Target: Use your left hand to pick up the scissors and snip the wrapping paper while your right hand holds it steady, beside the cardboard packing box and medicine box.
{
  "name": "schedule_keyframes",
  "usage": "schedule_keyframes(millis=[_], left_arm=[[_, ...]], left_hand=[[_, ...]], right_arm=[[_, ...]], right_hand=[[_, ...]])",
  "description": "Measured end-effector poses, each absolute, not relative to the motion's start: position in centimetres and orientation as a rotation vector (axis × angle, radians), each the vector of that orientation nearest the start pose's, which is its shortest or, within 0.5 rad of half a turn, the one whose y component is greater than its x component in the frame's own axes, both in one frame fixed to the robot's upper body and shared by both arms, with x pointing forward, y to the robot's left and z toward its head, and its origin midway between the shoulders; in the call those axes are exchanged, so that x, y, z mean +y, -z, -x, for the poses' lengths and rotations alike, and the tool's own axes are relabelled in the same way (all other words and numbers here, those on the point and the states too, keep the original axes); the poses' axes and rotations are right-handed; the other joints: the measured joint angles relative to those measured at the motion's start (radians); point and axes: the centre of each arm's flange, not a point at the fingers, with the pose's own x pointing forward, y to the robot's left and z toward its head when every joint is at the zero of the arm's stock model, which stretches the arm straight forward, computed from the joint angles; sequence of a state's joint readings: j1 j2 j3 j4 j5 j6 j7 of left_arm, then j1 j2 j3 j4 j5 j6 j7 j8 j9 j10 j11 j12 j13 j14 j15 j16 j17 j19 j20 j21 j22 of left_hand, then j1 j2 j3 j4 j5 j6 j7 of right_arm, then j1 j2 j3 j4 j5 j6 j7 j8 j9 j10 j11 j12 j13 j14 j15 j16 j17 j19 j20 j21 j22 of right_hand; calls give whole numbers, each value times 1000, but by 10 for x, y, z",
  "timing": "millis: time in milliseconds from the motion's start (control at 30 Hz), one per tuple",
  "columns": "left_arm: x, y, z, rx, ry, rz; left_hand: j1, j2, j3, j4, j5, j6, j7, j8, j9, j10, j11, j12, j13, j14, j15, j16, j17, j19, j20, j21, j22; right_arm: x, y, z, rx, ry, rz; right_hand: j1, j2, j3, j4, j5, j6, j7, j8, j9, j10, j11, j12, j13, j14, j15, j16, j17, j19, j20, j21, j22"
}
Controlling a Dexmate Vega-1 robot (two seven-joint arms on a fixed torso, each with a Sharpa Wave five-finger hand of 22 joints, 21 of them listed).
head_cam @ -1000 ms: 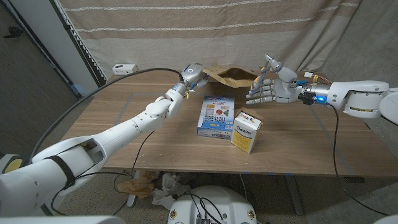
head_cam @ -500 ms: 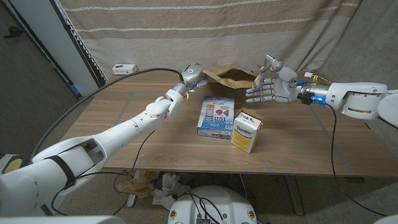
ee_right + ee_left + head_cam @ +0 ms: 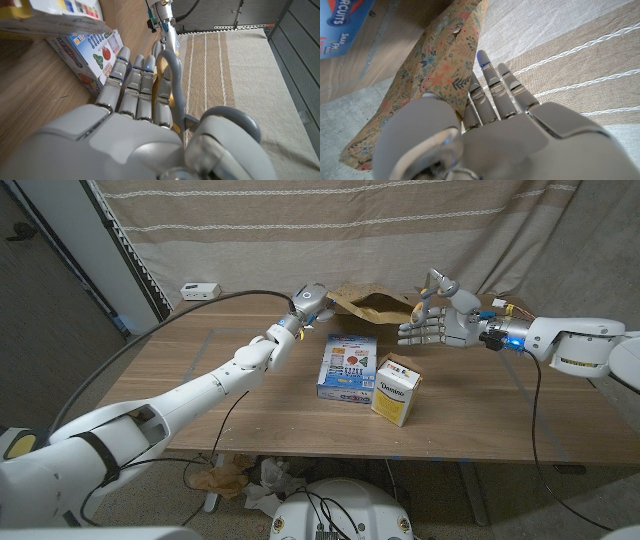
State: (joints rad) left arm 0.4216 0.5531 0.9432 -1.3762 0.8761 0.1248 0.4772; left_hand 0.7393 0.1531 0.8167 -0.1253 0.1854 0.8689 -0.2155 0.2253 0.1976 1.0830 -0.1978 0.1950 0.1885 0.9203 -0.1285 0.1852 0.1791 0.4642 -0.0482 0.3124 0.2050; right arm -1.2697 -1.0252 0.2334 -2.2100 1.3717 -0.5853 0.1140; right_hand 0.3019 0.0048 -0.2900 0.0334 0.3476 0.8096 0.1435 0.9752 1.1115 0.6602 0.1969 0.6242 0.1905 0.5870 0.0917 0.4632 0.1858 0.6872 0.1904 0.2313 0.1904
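Right robot hand (image 3: 432, 328) grips one pair of scissors (image 3: 172, 85), left robot hand (image 3: 308, 302) pinches one wrapping paper (image 3: 372, 303) (two boxes nearby).

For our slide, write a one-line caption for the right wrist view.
Right hand grips grey-handled scissors above the wooden table, beside the medicine box.
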Motion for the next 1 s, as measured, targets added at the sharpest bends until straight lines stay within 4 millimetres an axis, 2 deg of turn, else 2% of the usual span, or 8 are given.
schedule_keyframes(millis=[133, 433, 600, 1000], left_arm=[[118, -74, -636, -1117, -308, -1599], [119, -72, -631, -1111, -307, -1599], [119, -70, -628, -1108, -307, -1597], [117, -67, -627, -1095, -295, -1599]], left_hand=[[0, 0, 0, 0, 0, 0, 0, 0, 0, 0, 0, 0, 0, 0, 0, 0, 0, 0, 0, 0, 0], [0, 0, 3, -3, 0, 0, 0, 0, 0, 0, 0, 0, 0, 0, 0, 0, 0, 0, 0, 0, 0], [0, 0, 3, -3, 0, 0, 0, 0, 0, 0, 0, 0, 0, 0, 0, 0, 0, 0, 0, 6, 0], [-12, -1, 12, -4, 0, 0, 0, 0, 0, -2, 2, 0, 0, 0, 0, 0, 0, 0, 0, 6, 0]], right_arm=[[-285, -59, -440, -170, -681, -10], [-288, -57, -440, -175, -670, -22], [-289, -57, -439, -182, -670, -15], [-285, -58, -430, -175, -708, 22]], right_hand=[[0, 0, 2, -6, 0, 49, -13, 0, 0, 27, -3, -7, -5, 15, -3, -9, 0, 7, 1, 0, 0], [6, -6, -2, -10, 0, 84, -38, 0, 0, 90, -21, -10, -5, 49, -26, -13, 0, 21, -1, 0, -5], [8, -6, -2, -10, 0, 91, -41, 0, 0, 90, -20, -10, -4, 60, -26, -13, 0, 26, -6, 0, -5], [8, -6, -2, -10, 0, 93, -40, 0, 0, 83, -12, -25, -4, 51, -17, -31, 0, 37, 4, 0, -4]])
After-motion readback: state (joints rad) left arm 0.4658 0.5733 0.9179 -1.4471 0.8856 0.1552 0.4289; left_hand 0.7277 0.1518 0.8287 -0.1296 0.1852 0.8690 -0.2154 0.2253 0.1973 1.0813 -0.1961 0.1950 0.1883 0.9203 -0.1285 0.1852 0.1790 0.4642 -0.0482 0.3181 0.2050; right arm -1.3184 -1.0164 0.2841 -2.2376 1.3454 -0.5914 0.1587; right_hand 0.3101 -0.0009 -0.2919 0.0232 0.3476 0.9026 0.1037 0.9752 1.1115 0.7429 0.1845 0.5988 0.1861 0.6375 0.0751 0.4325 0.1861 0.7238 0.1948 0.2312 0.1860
